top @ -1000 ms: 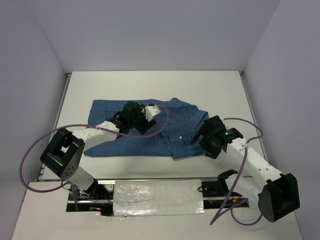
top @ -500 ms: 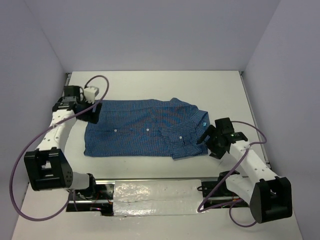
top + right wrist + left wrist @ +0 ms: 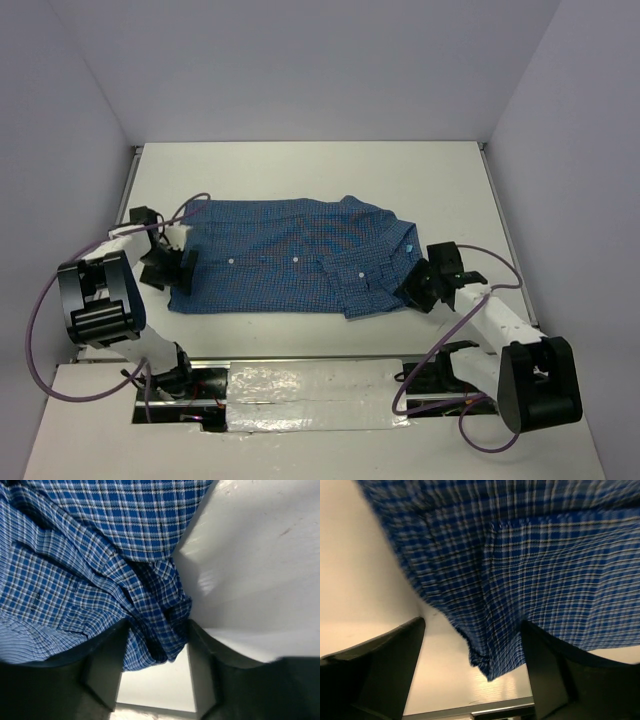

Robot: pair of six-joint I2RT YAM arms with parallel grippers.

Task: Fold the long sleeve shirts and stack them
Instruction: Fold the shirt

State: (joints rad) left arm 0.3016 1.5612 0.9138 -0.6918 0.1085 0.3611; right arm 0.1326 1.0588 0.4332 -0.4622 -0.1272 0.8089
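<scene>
We see the blue checked shirt filling the upper left, lying on the white table. Its edge is bunched into a dark crumpled fold. This fold sits inside our right gripper, and the cloth touches both dark fingers. Bare table shows below the fold.
</scene>
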